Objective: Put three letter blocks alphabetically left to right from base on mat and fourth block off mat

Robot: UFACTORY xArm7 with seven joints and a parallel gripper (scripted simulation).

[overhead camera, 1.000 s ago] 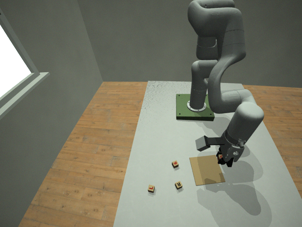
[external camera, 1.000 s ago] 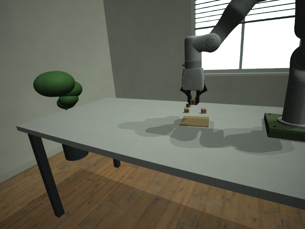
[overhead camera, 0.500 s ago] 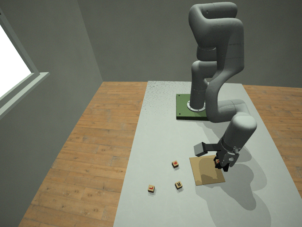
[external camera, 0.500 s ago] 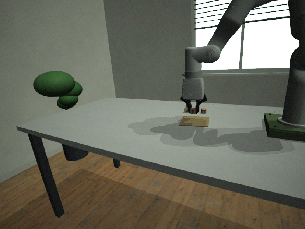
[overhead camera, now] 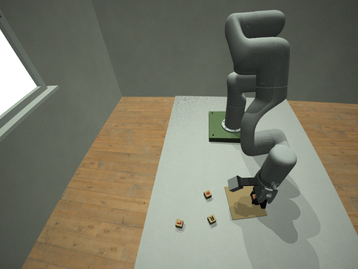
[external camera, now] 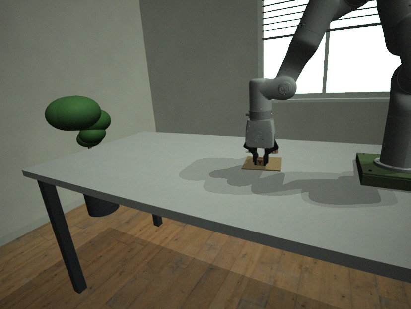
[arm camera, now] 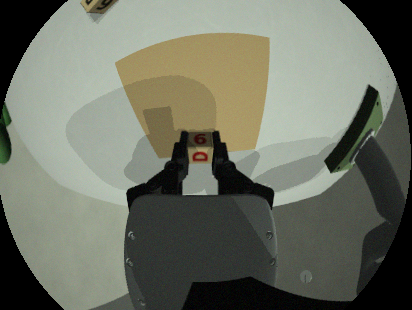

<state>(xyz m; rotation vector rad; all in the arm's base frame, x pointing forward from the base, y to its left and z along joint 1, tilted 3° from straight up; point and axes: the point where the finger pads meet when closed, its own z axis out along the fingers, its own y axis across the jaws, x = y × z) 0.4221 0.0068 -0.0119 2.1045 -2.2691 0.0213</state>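
Block (arm camera: 200,149) in gripper (arm camera: 200,156): wrist shows D, exterior Y

The top view hangs high beyond the table's (overhead camera: 185,161) far end, looking down its length toward the arm's base plate (overhead camera: 215,136). The exterior view sits low and near off one long edge, facing across the tabletop toward the window (external camera: 358,63). The wrist view looks down close past the gripper (arm camera: 200,149). All three share the mat (overhead camera: 245,209) near the table's middle.
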